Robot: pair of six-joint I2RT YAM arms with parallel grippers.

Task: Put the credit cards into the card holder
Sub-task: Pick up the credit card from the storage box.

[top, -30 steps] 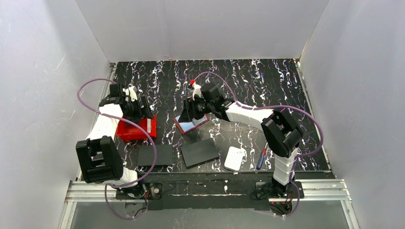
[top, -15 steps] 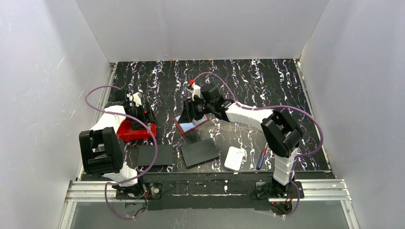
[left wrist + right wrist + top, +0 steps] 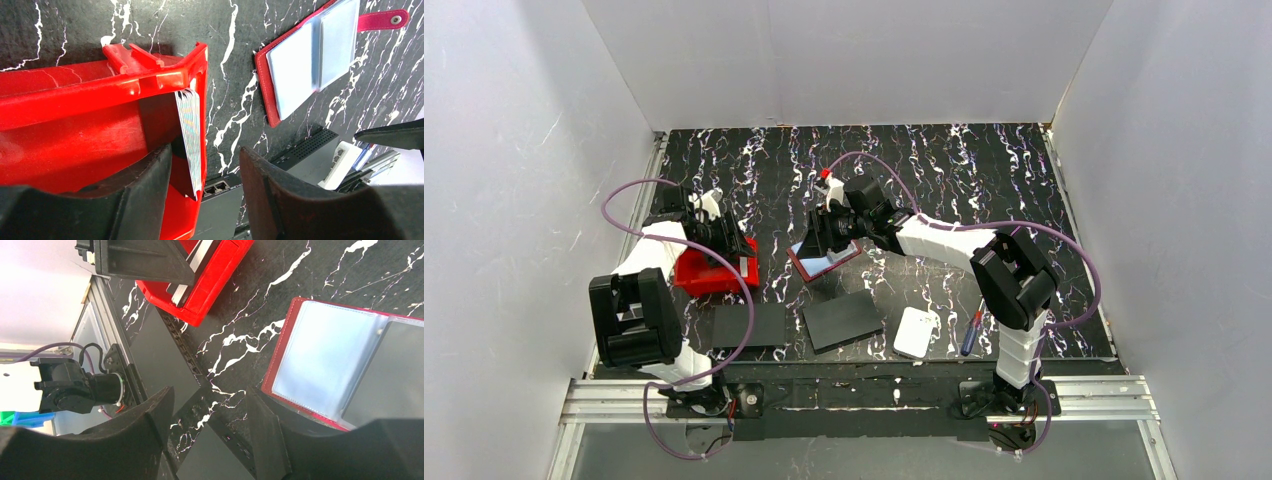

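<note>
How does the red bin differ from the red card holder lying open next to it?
The red bin is bright red; the card holder is darker red. The bin is a walled, open-topped box; the holder is a flat folder lying open, pale sleeves up. The bin has a stack of cards on edge against its wall; whether the holder's sleeves are filled is unclear. Both are red.

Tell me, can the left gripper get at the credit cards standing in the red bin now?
Probably yes: the left gripper stands open astride the credit cards, though the red bin has its side wall between the fingers too.
</note>
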